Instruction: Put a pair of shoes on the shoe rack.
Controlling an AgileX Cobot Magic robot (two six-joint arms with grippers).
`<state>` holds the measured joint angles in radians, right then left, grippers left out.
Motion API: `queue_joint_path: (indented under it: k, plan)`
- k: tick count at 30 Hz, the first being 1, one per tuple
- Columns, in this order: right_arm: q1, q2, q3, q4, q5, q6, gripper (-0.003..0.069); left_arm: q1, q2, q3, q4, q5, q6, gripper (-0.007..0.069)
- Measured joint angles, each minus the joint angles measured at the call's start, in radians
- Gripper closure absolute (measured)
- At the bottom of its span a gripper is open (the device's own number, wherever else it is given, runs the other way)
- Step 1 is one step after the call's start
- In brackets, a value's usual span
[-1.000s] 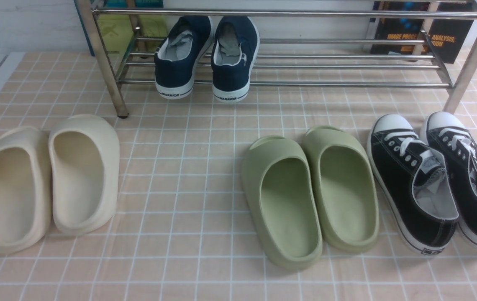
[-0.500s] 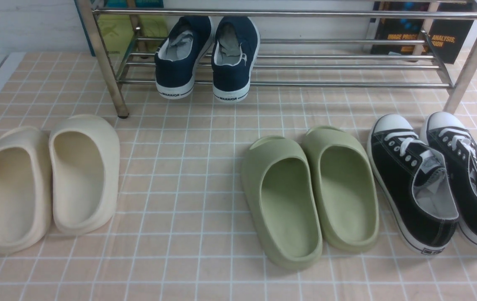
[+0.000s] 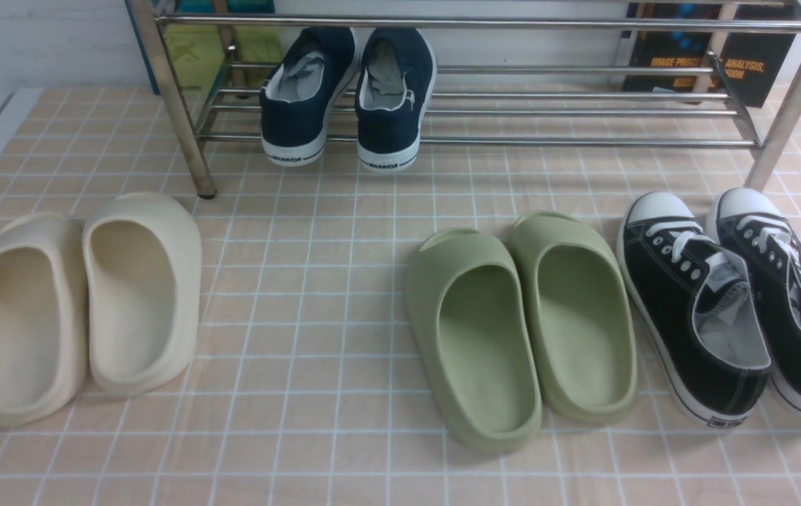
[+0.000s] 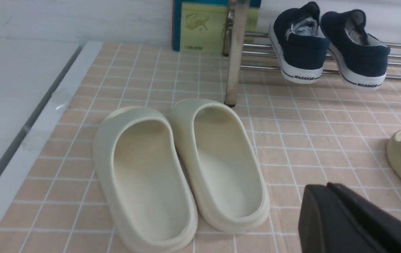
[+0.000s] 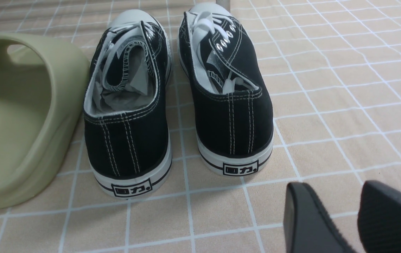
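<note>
Pink checked cloth (image 3: pixel 344 295) is covering the floor. Both navy shoes (image 3: pixel 348 95) are sitting on the shoe rack (image 3: pixel 485 105), heels hanging over its front bar. The left gripper (image 4: pixel 330 200) is hanging closed and empty near the cream slides (image 4: pixel 183 168); the right gripper (image 5: pixel 341 214) is hanging slightly open, empty. Risk, I judge: bumping the rack could be tipping those overhanging heels off.

You get bright, even, diffuse overhead light in all views. Shadows soft and short under green slides (image 3: pixel 520 323). Specular streaks on chrome shoe rack (image 3: pixel 471 140) bars. Front view sharp. Left gripper (image 4: pixel 348 225) fingers blurred at close range.
</note>
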<state>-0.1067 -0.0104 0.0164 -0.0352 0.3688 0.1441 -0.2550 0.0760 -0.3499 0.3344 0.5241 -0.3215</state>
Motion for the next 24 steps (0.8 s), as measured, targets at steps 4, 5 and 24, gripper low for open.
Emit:
queue_joint_path:
  k: [4, 5, 24]
  plan:
    - [0.000, 0.000, 0.000, 0.000, 0.000, 0.000, 0.0420, 0.159, -0.025, 0.146, -0.188, -0.179, 0.307, 0.0605]
    - [0.000, 0.000, 0.000, 0.000, 0.000, 0.000, 0.0420, 0.196, -0.035, 0.180, -0.221, -0.207, 0.359, 0.0605]
    - [0.000, 0.000, 0.000, 0.000, 0.000, 0.000, 0.0420, 0.355, -0.088, 0.377, -0.257, -0.192, 0.307, 0.0603]
